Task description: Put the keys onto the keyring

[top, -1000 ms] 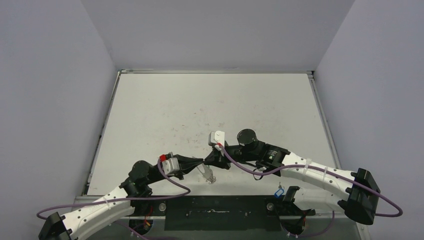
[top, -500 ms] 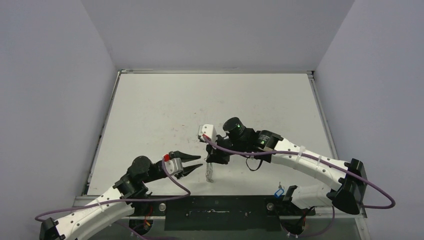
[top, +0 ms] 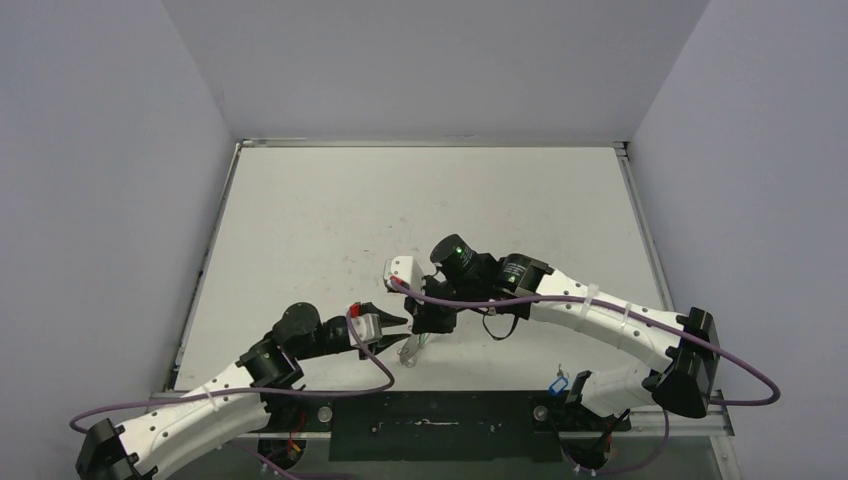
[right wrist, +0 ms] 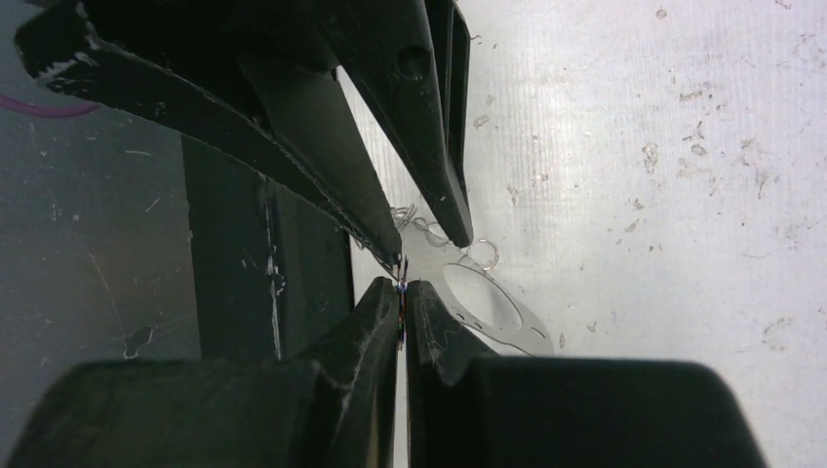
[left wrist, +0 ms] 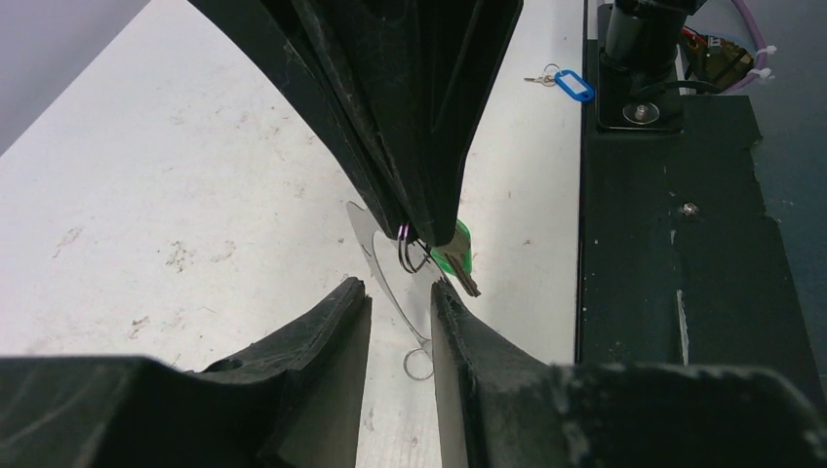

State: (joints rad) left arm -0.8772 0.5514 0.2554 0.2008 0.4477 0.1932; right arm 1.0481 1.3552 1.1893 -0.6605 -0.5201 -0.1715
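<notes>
My right gripper (top: 418, 331) (right wrist: 402, 285) is shut on the small dark split ring of the green key (left wrist: 454, 254), which hangs from its tips. Under it, its wide opening turned to the left wrist camera, is the pale-grey keyring (left wrist: 387, 280) (right wrist: 490, 304) (top: 411, 350) with a small loop (left wrist: 418, 364) at its end. My left gripper (top: 397, 332) (left wrist: 398, 286) faces the right one, tips just short of it. It stands open by a narrow gap with nothing pinched; the keyring's wire shows between its fingers. The blue key (left wrist: 572, 88) (top: 558, 384) lies apart by the right arm's base.
The black base plate (left wrist: 673, 253) (top: 430, 423) runs along the table's near edge just on the near side of both grippers. Purple cables (top: 460, 308) loop off each wrist. Grey walls close in the white table (top: 420, 210) on three sides.
The left gripper has opened from shut, drawn back a little and then come forward again. The right gripper has turned almost in place with the green key and the keyring under it.
</notes>
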